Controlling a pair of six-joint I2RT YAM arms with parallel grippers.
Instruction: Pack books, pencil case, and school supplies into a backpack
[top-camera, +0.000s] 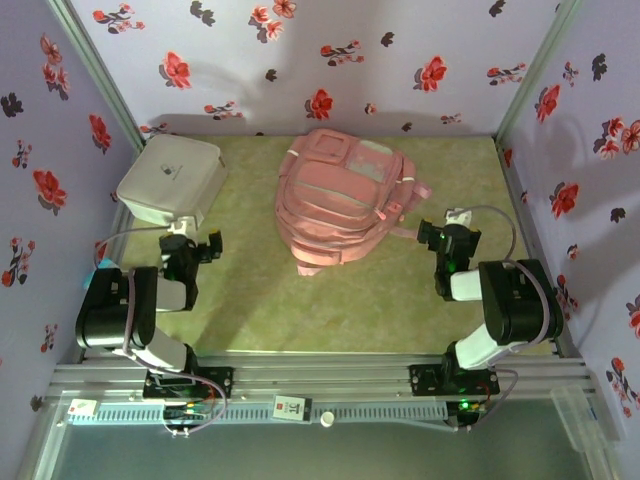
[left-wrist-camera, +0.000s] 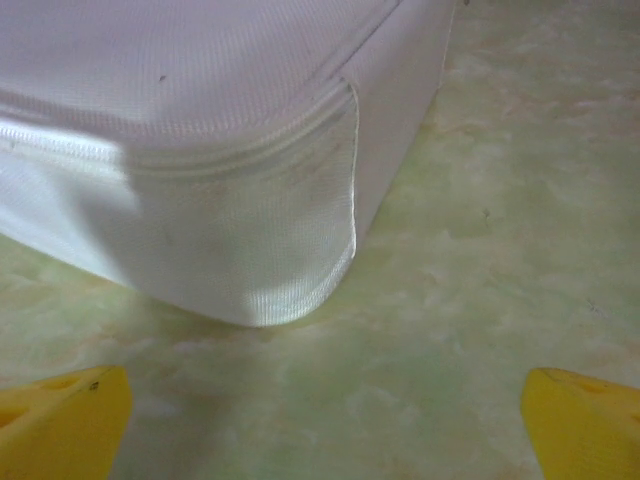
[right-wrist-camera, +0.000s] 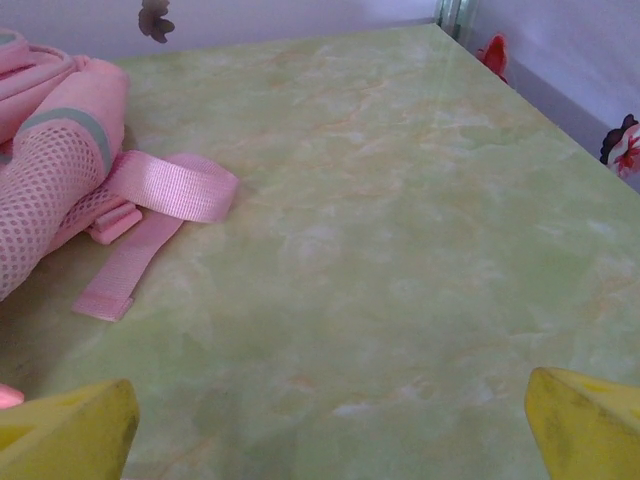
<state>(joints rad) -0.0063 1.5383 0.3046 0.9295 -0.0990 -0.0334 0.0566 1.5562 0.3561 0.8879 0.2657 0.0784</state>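
The pale-pink backpack (top-camera: 340, 205) lies flat at the middle back of the green table, and the right wrist view catches its mesh side (right-wrist-camera: 45, 190) and a loose pink strap (right-wrist-camera: 165, 188) at the left. My right gripper (top-camera: 447, 237) (right-wrist-camera: 325, 425) is open just right of the backpack, with bare table between its yellow fingertips (right-wrist-camera: 585, 420). My left gripper (top-camera: 195, 240) (left-wrist-camera: 322, 425) is open too, low over the table just short of the corner of a white zipped fabric box (top-camera: 170, 180) (left-wrist-camera: 200, 130). The books, pencil case and school supplies are out of view.
Floral walls (top-camera: 330, 50) close in the table at the back and on both sides. An aluminium rail (top-camera: 320, 375) carrying both arm bases runs along the near edge. Open green tabletop (top-camera: 300, 310) lies between the arms, in front of the backpack.
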